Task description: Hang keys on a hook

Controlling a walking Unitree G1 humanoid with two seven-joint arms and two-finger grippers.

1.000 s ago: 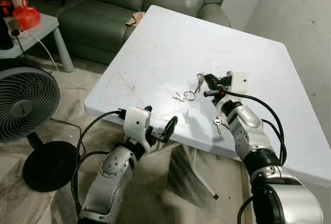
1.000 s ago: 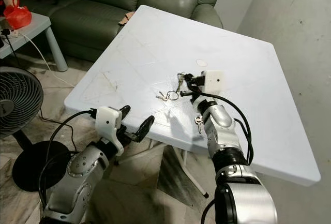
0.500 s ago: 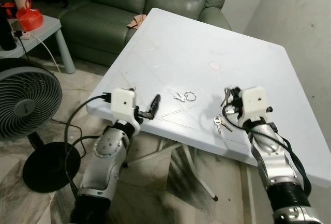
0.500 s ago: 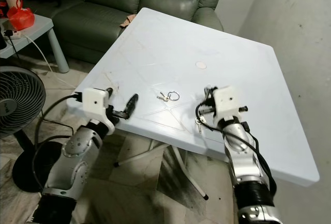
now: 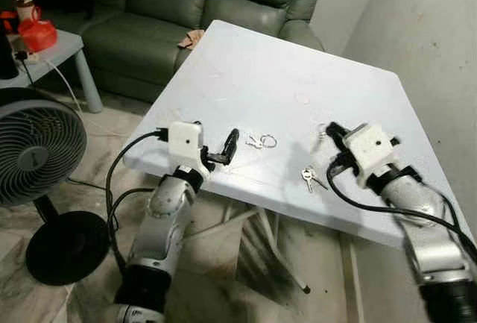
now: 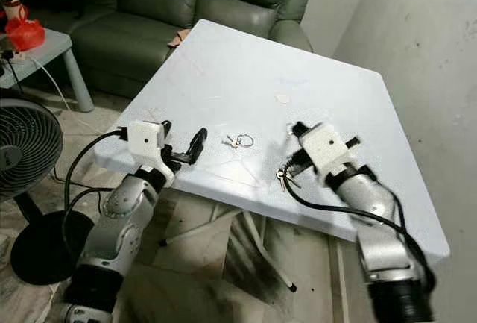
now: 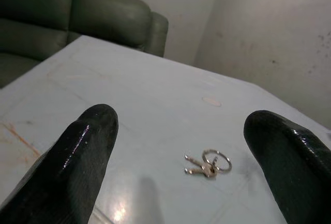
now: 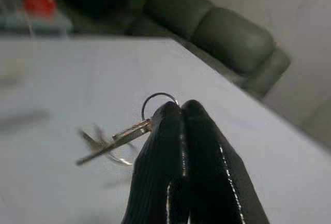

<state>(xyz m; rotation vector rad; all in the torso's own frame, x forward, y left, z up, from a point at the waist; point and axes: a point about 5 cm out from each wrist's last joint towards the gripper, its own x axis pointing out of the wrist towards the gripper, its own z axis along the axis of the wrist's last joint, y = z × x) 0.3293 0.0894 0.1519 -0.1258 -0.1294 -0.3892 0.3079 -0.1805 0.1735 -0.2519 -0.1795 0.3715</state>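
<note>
The square plastic table (image 5: 246,77) is white, with faint rusty scuffs near its left edge. Beyond the table stands a dark green leather sofa (image 5: 171,10) with a small tan cloth (image 5: 193,38) on its seat. Left of the table, a pale grey side table (image 5: 56,47) bears a red bag (image 5: 37,36), and a black floor fan (image 5: 37,159) stands below it. On the table lie silver metal keys (image 5: 261,142); a second silver bunch (image 5: 309,180) lies near the right arm. The floor (image 5: 223,263) is beige, veined marble.

Shiny metal keys (image 7: 208,163), glossy fingers (image 7: 77,157)
</note>
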